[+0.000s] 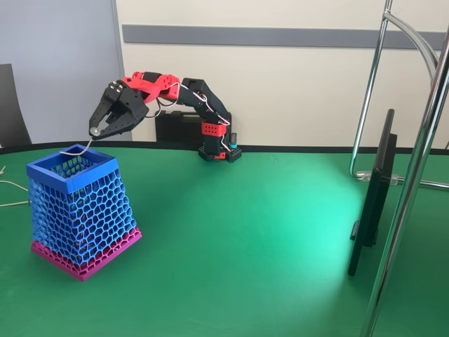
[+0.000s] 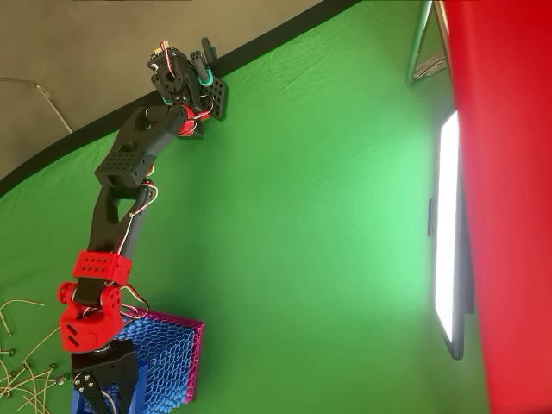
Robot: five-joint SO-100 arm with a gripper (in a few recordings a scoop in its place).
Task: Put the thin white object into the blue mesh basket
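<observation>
The blue mesh basket [image 1: 78, 210] stands at the left of the green table on its magenta base band, and from above it sits at the bottom left [image 2: 168, 358]. My gripper [image 1: 94, 131] hovers just above the basket's rim, fingers pinched together at the tips and shut on the thin white object [image 1: 76, 149]. The strand droops left from the fingertips across the basket's open top, with its lower end at the rim. In the overhead view the gripper [image 2: 103, 388] is above the basket's right part and the strand shows at the fingers.
Loose pale wires lie left of the basket [image 1: 10, 186] [image 2: 26, 371]. A dark monitor [image 1: 375, 196] and chrome stand poles [image 1: 414, 175] occupy the right. The arm's base [image 1: 219, 151] is at the table's far edge. A broad red surface [image 2: 509, 207] covers the overhead view's right.
</observation>
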